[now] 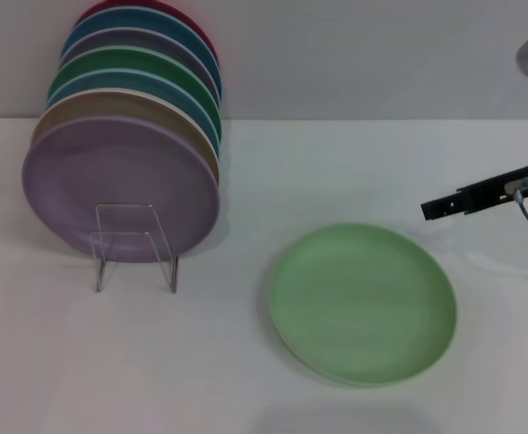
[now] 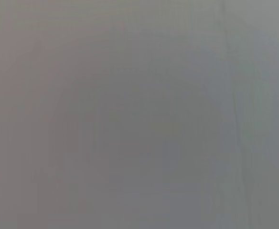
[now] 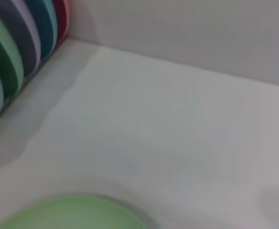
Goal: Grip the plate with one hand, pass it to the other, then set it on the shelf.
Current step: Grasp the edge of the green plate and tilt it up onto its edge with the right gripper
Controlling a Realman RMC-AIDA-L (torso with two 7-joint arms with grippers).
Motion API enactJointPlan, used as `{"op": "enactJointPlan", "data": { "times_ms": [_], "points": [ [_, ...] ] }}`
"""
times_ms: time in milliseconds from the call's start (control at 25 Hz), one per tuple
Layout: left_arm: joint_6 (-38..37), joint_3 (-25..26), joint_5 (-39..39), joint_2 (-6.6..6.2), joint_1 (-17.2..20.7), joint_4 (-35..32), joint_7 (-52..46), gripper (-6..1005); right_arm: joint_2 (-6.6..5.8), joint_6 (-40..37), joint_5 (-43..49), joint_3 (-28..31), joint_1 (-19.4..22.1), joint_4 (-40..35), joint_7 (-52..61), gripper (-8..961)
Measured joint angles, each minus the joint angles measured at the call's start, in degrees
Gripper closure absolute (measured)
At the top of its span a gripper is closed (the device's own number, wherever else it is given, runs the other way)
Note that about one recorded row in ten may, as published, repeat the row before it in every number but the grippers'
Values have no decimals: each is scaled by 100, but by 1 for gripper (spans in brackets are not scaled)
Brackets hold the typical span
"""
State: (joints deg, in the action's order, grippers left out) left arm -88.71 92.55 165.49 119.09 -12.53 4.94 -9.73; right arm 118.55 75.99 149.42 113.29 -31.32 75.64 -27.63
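The plate (image 1: 362, 304) is seen lying flat on the white table (image 1: 246, 380), right of centre, untouched by either gripper. The right gripper (image 1: 438, 208) is seen in the head view at the 2 o'clock position from the plate, held low at the table and apart from the plate; whether its jaws are wide or narrow cannot be told. The shelf (image 1: 136, 246) is located at the 9 o'clock position from the plate, with a row of coloured plates (image 1: 124, 154) standing on edge against it. The left gripper is not shown; only a grey surface is recorded by its wrist camera.
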Motion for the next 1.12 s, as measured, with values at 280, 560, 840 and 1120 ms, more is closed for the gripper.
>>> {"op": "enactJointPlan", "data": {
  "times_ms": [280, 560, 840, 1120],
  "points": [
    [-7, 0, 1, 0, 14, 6, -66, 161, -19, 5, 143, -193, -193, -465, 37, 119],
    [-9, 0, 1, -1, 13, 22, -71, 161, -18, -46, 256, -440, -310, -778, 94, 119],
    [10, 1, 1, -7, -24, 5, -74, 161, 0, -70, 318, -542, -339, -965, 145, 119],
    [12, 1, 1, -10, -36, 10, -73, 162, 18, -76, 322, -566, -350, -1081, 154, 119]
  ]
}}
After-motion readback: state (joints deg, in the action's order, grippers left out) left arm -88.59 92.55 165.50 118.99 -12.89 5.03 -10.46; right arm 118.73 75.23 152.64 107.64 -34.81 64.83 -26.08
